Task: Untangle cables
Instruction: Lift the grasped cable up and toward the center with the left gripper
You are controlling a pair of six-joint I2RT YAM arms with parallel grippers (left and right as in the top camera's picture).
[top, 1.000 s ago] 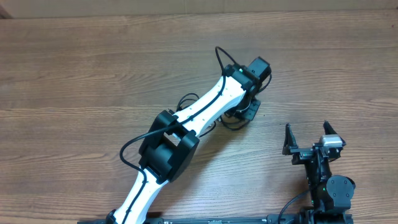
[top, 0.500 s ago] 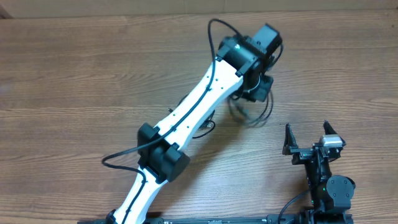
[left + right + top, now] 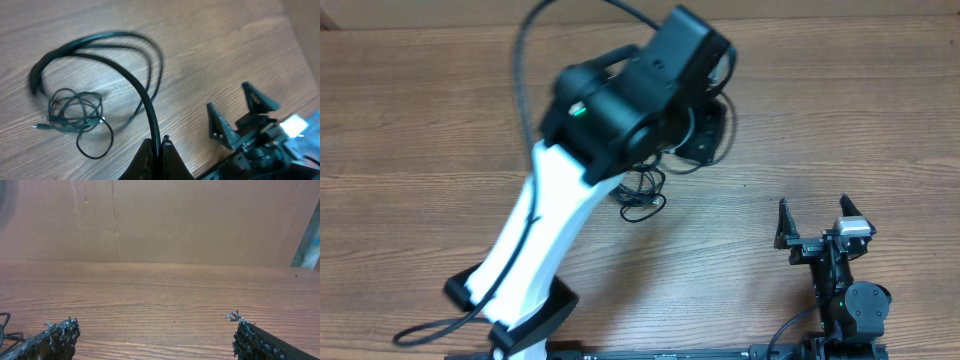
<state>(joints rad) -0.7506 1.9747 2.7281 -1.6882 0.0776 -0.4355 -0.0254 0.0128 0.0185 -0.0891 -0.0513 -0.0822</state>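
The left claw [image 3: 159,152] is pinched shut on a black cable [image 3: 100,42]. A tangled bundle [image 3: 75,112] lies on the table [image 3: 215,45]. The right claw [image 3: 812,215] gapes wide, empty.

The left arm [image 3: 535,235] has white links, black joint housings and a looping black cable [image 3: 517,70]; the right claw [image 3: 812,205] is black, with serrated fingers [image 3: 783,225].
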